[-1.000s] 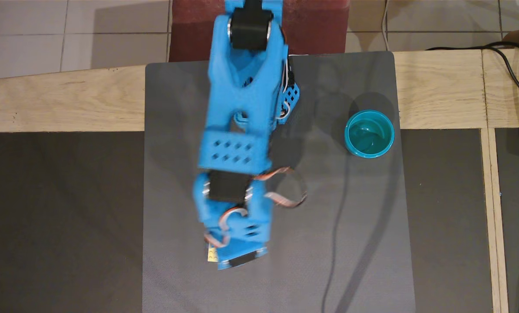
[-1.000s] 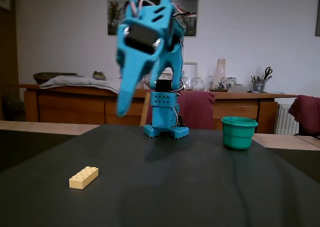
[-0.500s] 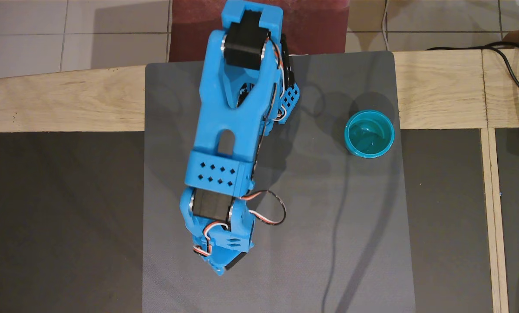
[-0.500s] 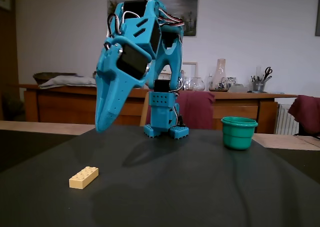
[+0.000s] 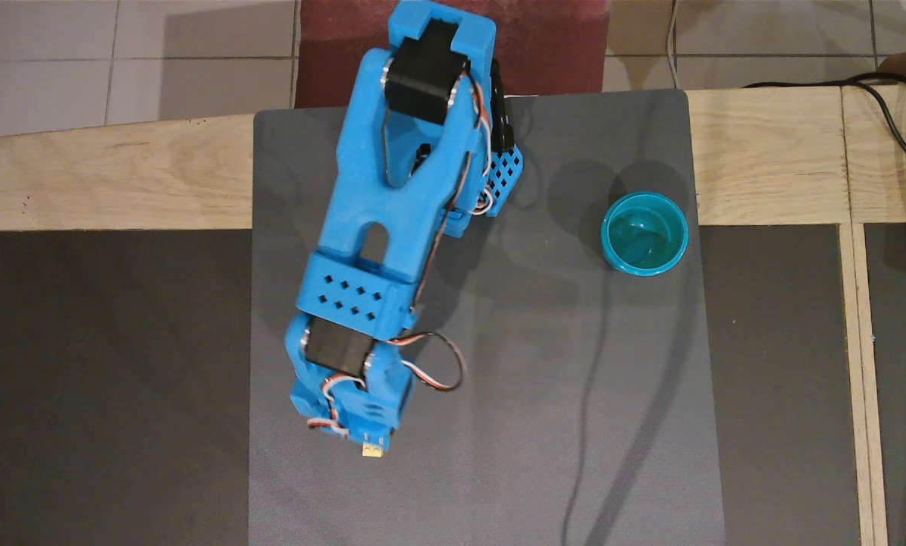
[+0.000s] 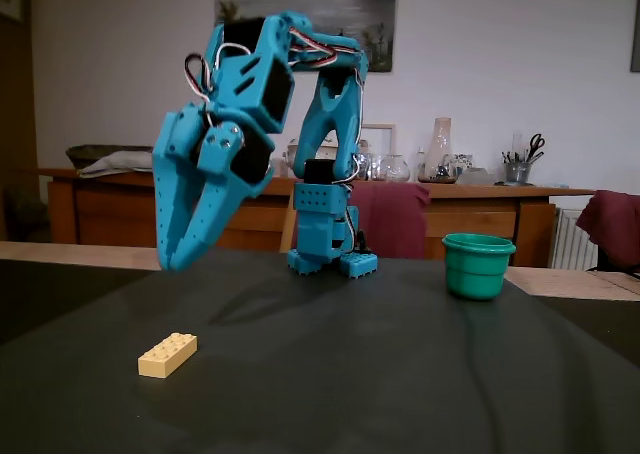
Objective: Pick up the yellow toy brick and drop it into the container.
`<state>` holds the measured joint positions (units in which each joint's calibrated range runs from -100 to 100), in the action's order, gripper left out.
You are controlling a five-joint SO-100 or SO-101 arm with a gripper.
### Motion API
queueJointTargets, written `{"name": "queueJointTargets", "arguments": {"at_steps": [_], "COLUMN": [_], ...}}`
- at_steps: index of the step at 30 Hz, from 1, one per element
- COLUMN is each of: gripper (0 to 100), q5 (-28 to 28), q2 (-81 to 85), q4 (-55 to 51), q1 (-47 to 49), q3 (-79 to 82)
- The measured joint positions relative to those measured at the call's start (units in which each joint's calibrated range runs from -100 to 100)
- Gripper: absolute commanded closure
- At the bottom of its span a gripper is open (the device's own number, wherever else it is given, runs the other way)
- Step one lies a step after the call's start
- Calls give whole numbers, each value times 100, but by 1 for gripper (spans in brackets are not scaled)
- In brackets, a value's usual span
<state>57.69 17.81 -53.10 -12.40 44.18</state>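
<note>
— What do we have closest to us in the fixed view?

— The yellow toy brick (image 6: 167, 355), lying flat on the dark surface (image 6: 400, 374), studs up, angled away from us. From overhead we see only a sliver of it (image 5: 371, 451) poking out under the arm's tip.

— And the claw?

— The claw (image 6: 178, 262) hangs above and just behind the brick, not touching it, fingers pointing down. They look pressed together at the tips, holding nothing. Overhead, the blue arm (image 5: 392, 189) covers it, so we can't check it from there.

— Farther back?

— The arm's base (image 6: 325, 244) stands on the grey mat (image 5: 498, 425). The teal cup (image 6: 478, 265) stands upright, well apart from the brick, off to the right in the fixed view; overhead it (image 5: 644, 233) sits by the mat's right edge, with nothing inside.
</note>
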Motion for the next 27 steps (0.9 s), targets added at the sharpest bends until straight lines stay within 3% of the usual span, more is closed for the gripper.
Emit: {"name": "queueJointTargets", "arguments": {"at_steps": [7,14,20,27], "gripper": [98,79,78,78], "q5": [111,111,391,455], "q2": [0,0,-204,-1020], "q4": [18,18,53,1214], "q1": [52,141,171,119], "q3": [36,36,36,36]}}
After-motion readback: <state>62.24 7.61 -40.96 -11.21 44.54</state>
